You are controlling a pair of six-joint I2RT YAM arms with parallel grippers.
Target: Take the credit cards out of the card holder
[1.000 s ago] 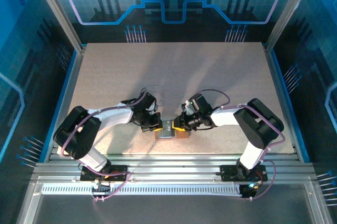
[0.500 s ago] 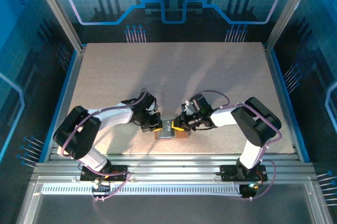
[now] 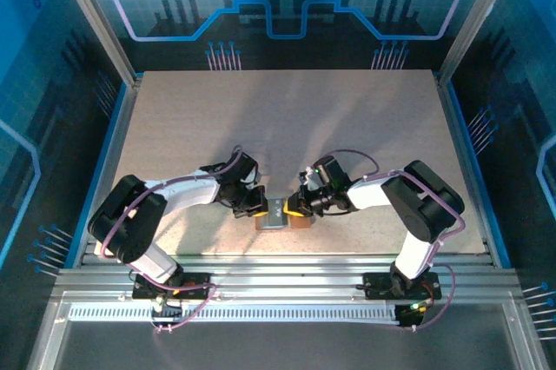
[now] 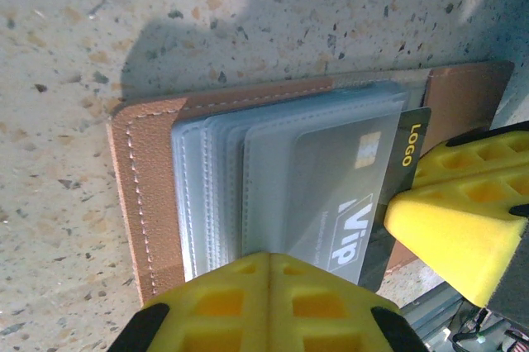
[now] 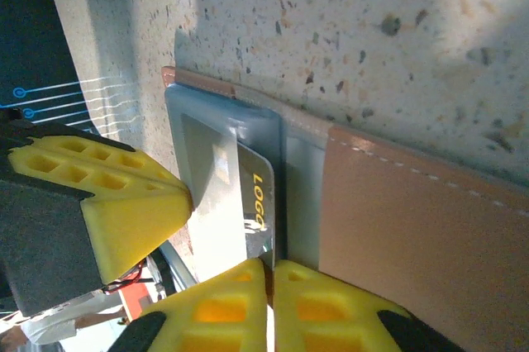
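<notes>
Grey card half-buried in tan holder.

the card holder is showing matt, fine-grained tan leather-like skin with pale stitching. its pockets are looking like smooth, frosted, faintly glossy plastic. the credit card is gleaming as dark plastic. the table is looking matt and stone-speckled. the left gripper is showing matt yellow moulded pads.

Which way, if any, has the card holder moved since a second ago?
No. The card holder lies just as close to the near edge of the table.
</notes>
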